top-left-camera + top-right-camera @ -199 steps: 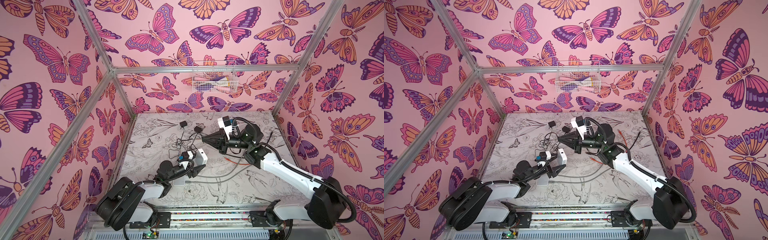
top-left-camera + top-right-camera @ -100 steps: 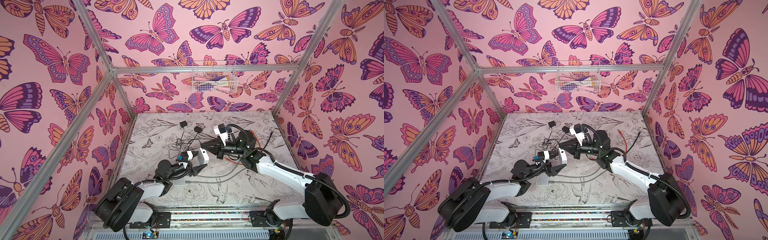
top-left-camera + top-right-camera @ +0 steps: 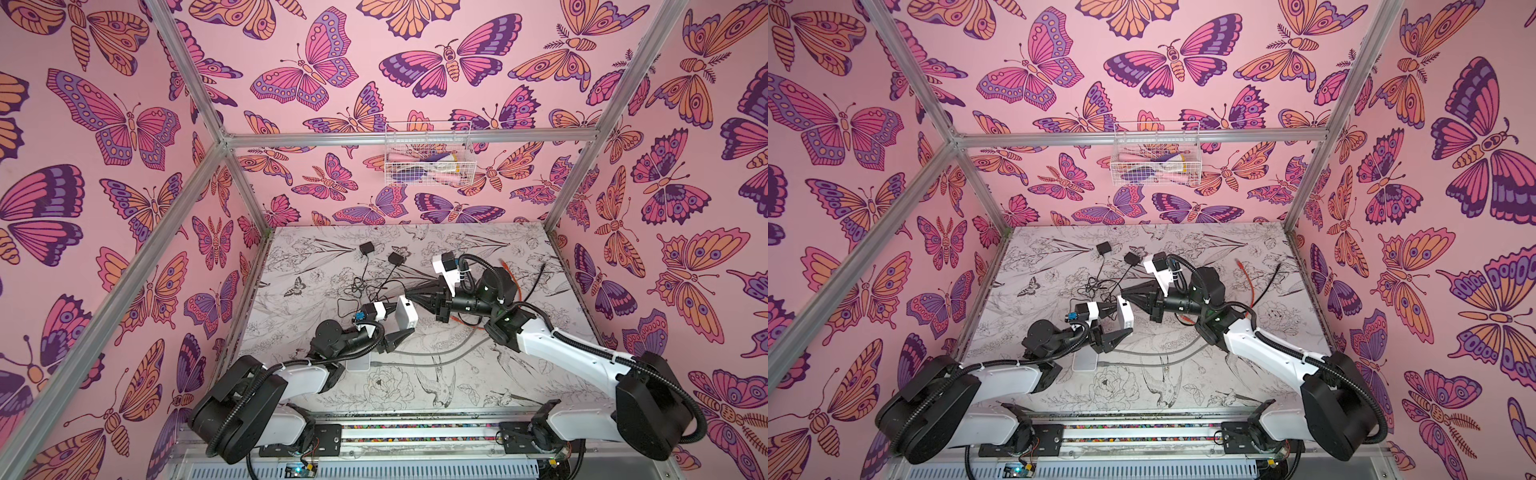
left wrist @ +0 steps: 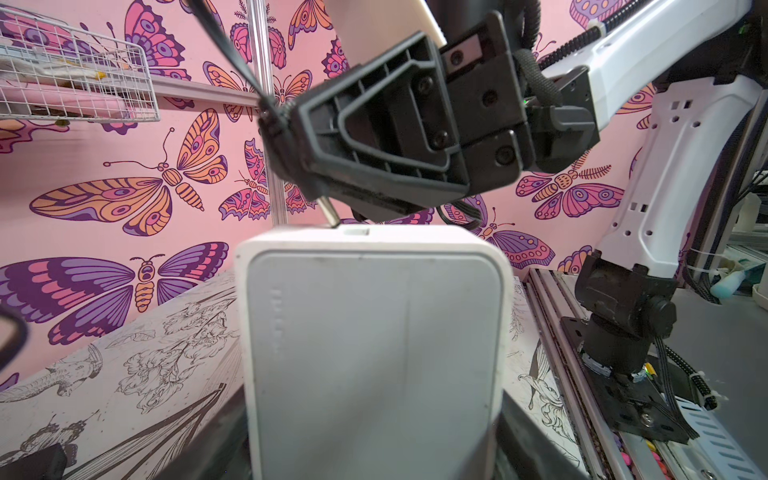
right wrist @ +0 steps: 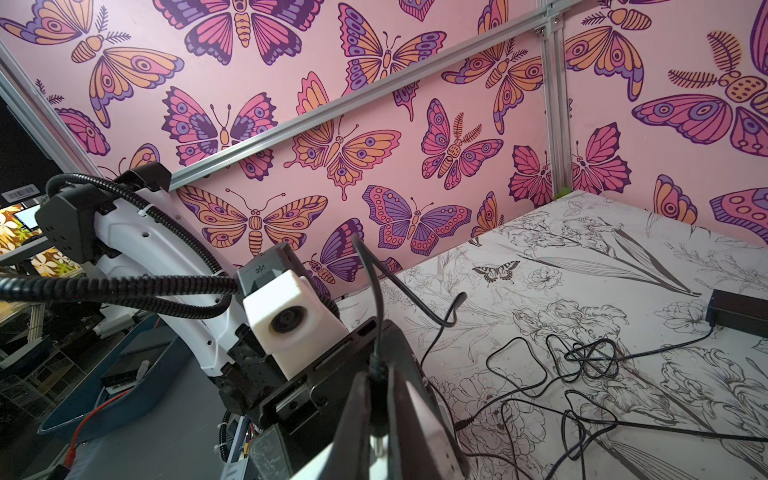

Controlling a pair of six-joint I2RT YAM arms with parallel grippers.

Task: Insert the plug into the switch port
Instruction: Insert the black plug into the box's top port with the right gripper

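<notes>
While the bench (image 3: 519, 374) lay strewn with loose black cables (image 3: 361, 286), both arms met above its middle. The left tool (image 3: 409, 321) held the white switch (image 4: 374, 332) clear of the bench, jaws spread wide against its two sides. The right tool (image 4: 291, 149), clamped narrow, gripped the black plug (image 4: 276, 118) with its cord trailing away. By my reading the pick-ups and the approach were done and the insertion was not: in the left wrist view the plug's bare metal pin (image 4: 329, 212) slanted onto the switch's top edge, tip just beside a small pale recess (image 4: 355, 231), none of it sunk in. Whether that recess was the port I could not tell; squaring and pushing home remained
</notes>
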